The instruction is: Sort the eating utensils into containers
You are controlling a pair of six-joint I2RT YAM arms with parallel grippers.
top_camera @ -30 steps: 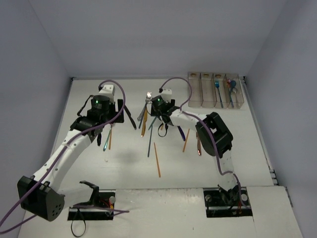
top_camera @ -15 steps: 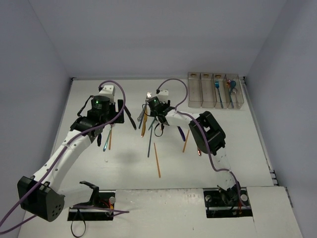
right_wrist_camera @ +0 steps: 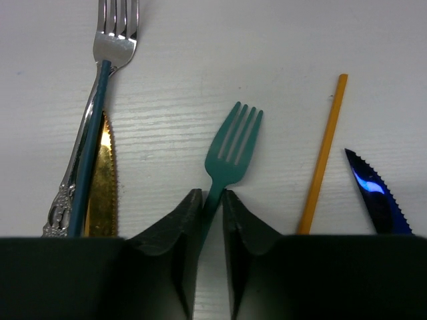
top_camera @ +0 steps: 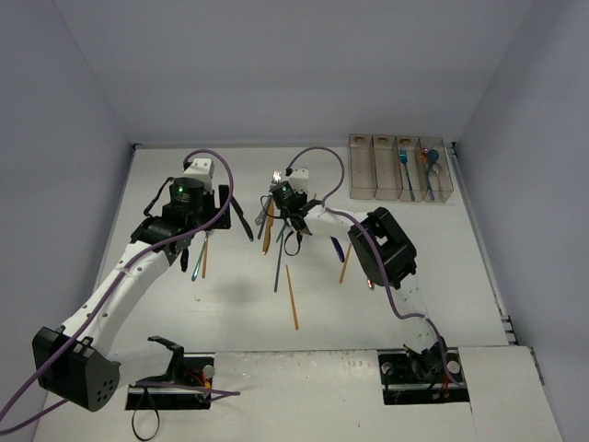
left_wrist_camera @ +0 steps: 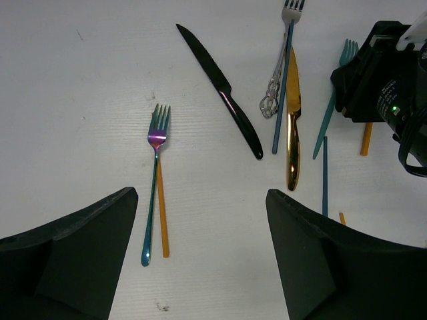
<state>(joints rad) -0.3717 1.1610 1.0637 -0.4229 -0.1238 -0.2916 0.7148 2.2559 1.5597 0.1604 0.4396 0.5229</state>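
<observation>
White tabletop [top_camera: 442, 276], loose cutlery mid-frame in the top view.

Right gripper [right_wrist_camera: 213, 217]: fingers [right_wrist_camera: 190, 227] pinched in on the neck of the teal fork [right_wrist_camera: 232, 150], one pad on each side. The fork lies flat, long axis near vertical in the right wrist frame, tines up and leaning slightly right.

Count in that frame: 2 forks, 2 knives, 1 orange chopstick [right_wrist_camera: 323, 153], 1 thin teal stick [right_wrist_camera: 90, 147].
- Silver fork [right_wrist_camera: 115, 40]: upper left, tines up, with the teal stick lying along its handle.
- Gold knife [right_wrist_camera: 101, 180]: tucked against both of those.
- Blue knife [right_wrist_camera: 373, 190]: right edge, tip toward upper left.
- The chopstick sits between the teal fork and the blue knife, apart from both.

Left gripper [left_wrist_camera: 200, 247]: jaws wide, nothing between them, over bare table.
- Iridescent fork [left_wrist_camera: 155, 140]: ahead of the gripper, tines up.
- Second orange chopstick [left_wrist_camera: 162, 213]: close alongside that fork's handle.
- Black knife [left_wrist_camera: 220, 90]: diagonal, tip toward upper left.

Containers [top_camera: 400, 168]: 4 clear bins in a row, upper right of the top view, long axes running away from the arms. The two right-hand bins hold utensils, but I cannot count them.
</observation>
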